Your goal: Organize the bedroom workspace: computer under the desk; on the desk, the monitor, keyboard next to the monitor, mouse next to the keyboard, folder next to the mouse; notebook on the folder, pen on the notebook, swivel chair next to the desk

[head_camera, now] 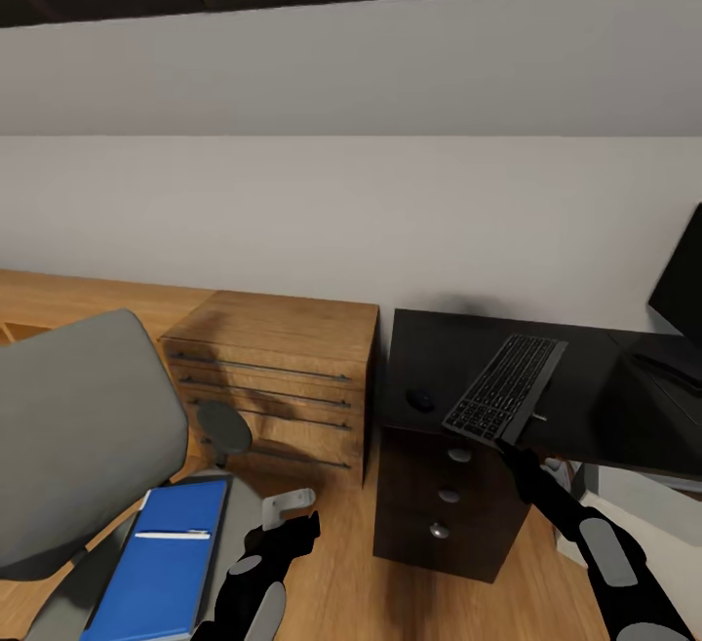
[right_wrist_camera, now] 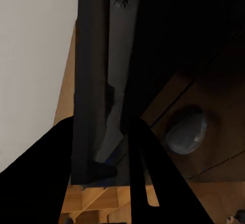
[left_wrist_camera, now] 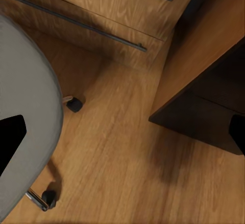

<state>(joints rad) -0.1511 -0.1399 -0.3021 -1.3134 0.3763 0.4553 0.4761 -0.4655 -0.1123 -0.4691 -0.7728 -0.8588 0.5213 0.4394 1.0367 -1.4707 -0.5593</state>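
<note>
The dark keyboard (head_camera: 507,387) lies slanted on the black desk (head_camera: 604,397), its near corner over the front edge. My right gripper (head_camera: 517,444) is shut on that corner; the right wrist view has the keyboard's edge (right_wrist_camera: 115,81) between the dark fingers (right_wrist_camera: 138,147). A black mouse (head_camera: 421,399) sits left of the keyboard. The monitor (head_camera: 682,280) stands at the far right. On the grey swivel chair (head_camera: 78,426) lies a blue folder (head_camera: 161,573) with a white pen (head_camera: 172,534) on it; I cannot tell a notebook apart. My left gripper (head_camera: 292,524) hangs open beside the chair.
A wooden chest of drawers (head_camera: 273,378) stands against the wall between chair and desk. The desk's dark drawer pedestal (head_camera: 448,514) is just right of my left arm. Chair casters (left_wrist_camera: 74,104) rest on the wooden floor (left_wrist_camera: 117,173).
</note>
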